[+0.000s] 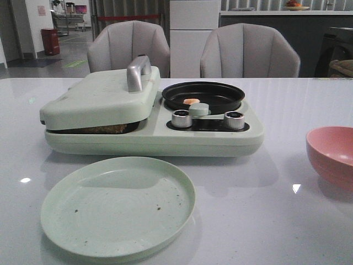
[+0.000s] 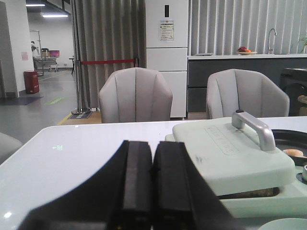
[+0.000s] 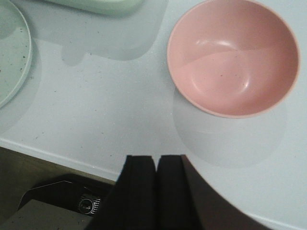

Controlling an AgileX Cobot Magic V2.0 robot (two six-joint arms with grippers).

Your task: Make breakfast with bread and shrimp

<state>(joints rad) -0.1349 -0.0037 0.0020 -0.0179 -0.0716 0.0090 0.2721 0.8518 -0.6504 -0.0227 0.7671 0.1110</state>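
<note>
1. We see a pale green breakfast maker point(image 1: 149, 132) on the white tabletop point(image 1: 287, 221), with its hinged lid point(image 1: 99, 99) lowered over the left half and a silver handle point(image 1: 138, 72) standing on top of it.
2. The bread point(image 1: 105, 129) shows only as a brown edge in the gap under the lid's front; we cannot tell how many slices lie there.
3. The shrimp point(image 1: 191, 101) lies in the black round pan point(image 1: 203, 95) on the right half of the appliance, near the pan's front rim and just behind the round pale green knob point(image 1: 199, 109).
4. Two silver knobs point(image 1: 181, 118) sit on the front panel, one on each side of the green knob.
5. A pale green plate point(image 1: 118, 205) with a few dark crumbs lies in front of the appliance, near it but apart.
6. A pink bowl point(image 3: 233, 56) stands on the tabletop to the right, well apart from the appliance.
7. The left tool point(image 2: 152, 191) has its black fingers pressed together with nothing between them, left of the lid.
8. The right tool point(image 3: 156, 191) is likewise pressed together on nothing, near the tabletop's front edge, between the plate and the bowl.
</note>
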